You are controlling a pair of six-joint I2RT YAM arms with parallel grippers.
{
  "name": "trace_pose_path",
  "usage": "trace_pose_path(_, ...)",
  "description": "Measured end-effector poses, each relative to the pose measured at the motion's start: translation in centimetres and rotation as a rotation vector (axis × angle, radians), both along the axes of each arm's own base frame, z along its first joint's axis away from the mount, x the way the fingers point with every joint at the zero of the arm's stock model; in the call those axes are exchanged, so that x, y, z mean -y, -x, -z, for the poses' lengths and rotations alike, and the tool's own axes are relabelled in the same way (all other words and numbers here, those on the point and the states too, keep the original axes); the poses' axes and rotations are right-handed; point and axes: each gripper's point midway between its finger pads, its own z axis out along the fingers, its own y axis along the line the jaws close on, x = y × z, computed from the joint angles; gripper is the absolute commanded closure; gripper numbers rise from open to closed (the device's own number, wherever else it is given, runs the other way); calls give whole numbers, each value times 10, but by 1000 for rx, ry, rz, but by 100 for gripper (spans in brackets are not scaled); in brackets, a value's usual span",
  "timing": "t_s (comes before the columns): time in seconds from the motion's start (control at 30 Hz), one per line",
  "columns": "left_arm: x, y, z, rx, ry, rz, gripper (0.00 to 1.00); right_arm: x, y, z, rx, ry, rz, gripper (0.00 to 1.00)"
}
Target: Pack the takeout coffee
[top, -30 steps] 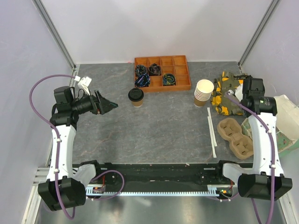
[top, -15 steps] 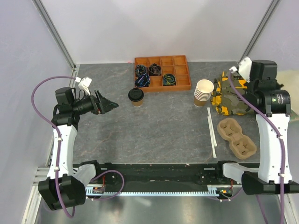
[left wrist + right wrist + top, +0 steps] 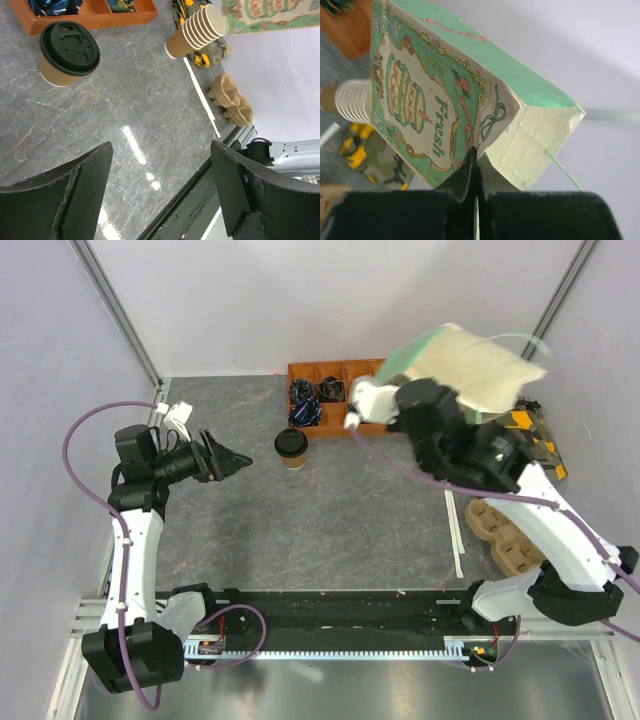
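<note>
The takeout coffee (image 3: 291, 448), a tan paper cup with a black lid (image 3: 68, 52), stands upright in front of the orange tray. My left gripper (image 3: 235, 462) hovers a little to the cup's left with its jaws wide open and nothing between them (image 3: 161, 147). High over the back right of the table, my right gripper (image 3: 440, 390) is shut (image 3: 476, 152) on the edge of a green printed paper bag (image 3: 425, 95). The bag (image 3: 465, 365) hangs tilted in the air with a string handle trailing.
An orange compartment tray (image 3: 385, 420) with small dark items sits at the back. A stack of lidless cups (image 3: 197, 30), a camouflage cloth (image 3: 530, 435), a white strip (image 3: 455, 530) and a pulp cup tray (image 3: 510, 540) lie on the right.
The right arm has lifted the green bag from the far right and swung it up and left over the back of the table. The left arm has stayed nearly still.
</note>
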Motion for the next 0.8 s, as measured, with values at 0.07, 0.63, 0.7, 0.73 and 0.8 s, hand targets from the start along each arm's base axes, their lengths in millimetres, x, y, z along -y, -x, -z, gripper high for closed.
trace_pose_path(0.07, -1, -1, -3, 3, -6, -11, 14, -42, 9, 3, 0, 18, -106, 100)
trace_pose_path(0.63, -34, -11, -38, 15, -5, -203, 12, -157, 22, 130, -199, 258, -302, 100)
trace_pose_path(0.7, -34, -11, -38, 13, -4, -204, 12, -163, 19, 138, -218, 248, -309, 100)
trace_pose_path(0.73, -34, -12, -38, 13, -3, -205, 12, -164, 17, 141, -224, 245, -311, 100)
trace_pose_path(0.8, -34, -12, -38, 10, -1, -207, 12, -167, 12, 146, -230, 232, -315, 100)
